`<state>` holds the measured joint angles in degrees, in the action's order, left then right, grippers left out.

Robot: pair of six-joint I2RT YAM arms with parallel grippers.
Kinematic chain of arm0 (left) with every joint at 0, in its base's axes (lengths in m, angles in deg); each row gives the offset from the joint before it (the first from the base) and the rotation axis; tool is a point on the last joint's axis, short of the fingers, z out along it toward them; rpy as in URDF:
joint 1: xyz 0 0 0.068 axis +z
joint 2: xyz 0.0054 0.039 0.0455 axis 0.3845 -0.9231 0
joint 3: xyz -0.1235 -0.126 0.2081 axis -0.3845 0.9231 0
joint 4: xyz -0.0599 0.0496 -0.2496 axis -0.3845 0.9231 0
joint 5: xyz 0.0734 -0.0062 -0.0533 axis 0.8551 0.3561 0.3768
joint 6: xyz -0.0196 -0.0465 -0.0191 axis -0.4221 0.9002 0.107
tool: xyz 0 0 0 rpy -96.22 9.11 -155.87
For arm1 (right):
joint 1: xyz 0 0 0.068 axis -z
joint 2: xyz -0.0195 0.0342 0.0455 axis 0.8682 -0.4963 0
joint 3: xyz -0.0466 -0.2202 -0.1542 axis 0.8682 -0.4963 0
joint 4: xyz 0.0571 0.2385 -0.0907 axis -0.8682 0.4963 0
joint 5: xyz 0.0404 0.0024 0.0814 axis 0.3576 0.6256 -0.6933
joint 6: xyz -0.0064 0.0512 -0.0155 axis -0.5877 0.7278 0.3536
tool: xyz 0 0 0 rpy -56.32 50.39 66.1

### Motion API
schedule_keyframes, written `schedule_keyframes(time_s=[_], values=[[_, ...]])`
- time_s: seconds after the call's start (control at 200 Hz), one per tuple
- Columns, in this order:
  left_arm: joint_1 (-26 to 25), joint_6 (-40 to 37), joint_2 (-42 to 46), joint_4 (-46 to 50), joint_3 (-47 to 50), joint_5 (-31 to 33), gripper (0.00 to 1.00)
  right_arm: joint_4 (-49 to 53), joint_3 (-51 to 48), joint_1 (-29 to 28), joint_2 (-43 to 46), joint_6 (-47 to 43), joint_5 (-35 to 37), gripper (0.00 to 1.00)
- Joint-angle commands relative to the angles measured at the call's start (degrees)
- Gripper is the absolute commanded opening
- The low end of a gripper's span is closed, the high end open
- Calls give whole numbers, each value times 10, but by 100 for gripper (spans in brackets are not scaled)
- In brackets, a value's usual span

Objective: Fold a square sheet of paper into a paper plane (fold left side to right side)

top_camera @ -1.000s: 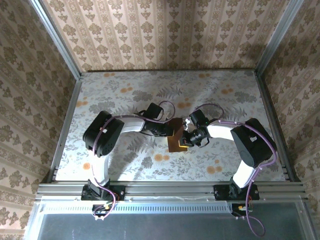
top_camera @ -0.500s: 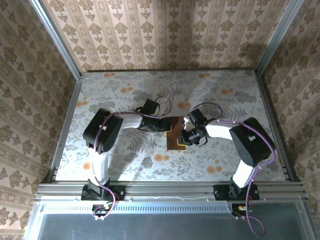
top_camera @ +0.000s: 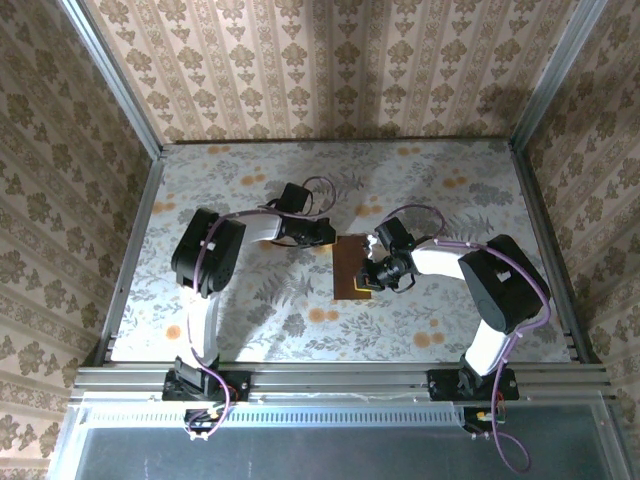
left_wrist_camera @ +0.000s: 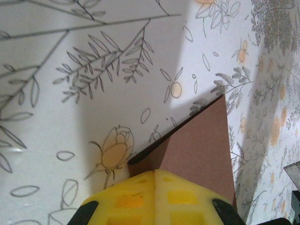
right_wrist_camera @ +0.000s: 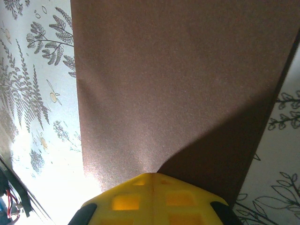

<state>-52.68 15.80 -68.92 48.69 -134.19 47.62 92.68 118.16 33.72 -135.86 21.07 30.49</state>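
The square sheet of paper (top_camera: 349,270) lies on the fern-print table as a flat, narrow dark reddish-brown rectangle, long side running near to far, with no pointed plane shape. My left gripper (top_camera: 327,236) is shut, its yellow fingertips (left_wrist_camera: 136,197) resting at the sheet's far left corner (left_wrist_camera: 201,145); a dark gap shows under that edge. My right gripper (top_camera: 371,272) is shut too, its fingertips (right_wrist_camera: 183,197) pressed down on the sheet (right_wrist_camera: 178,79) near its right edge. Neither pair of jaws has paper between them.
Metal rails run along the table's front (top_camera: 340,378), left (top_camera: 135,250) and right (top_camera: 545,250) edges, with wallpapered walls behind. Purple cables loop over both arms. The printed cloth (top_camera: 450,190) spreads out on all sides of the sheet.
My left gripper has slid from the middle of the sheet up and left to its far left corner. The right gripper has stayed on the sheet's right side.
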Motion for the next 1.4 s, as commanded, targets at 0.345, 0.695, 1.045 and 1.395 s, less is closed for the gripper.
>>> schedule_keyframes(time_s=[0.345,0.695,1.045,1.395], values=[[23,-32,-10,28,-50,38,0,41,-43,-16,-42,28,106,0],[28,-30,169,14,88,67,0,-58,-18,-37,-56,103,98,0],[-13,-14,166,-4,143,38,0,-44,27,-51,-82,108,107,0],[-13,-36,87,2,103,70,0,-50,25,-60,-86,109,99,0]])
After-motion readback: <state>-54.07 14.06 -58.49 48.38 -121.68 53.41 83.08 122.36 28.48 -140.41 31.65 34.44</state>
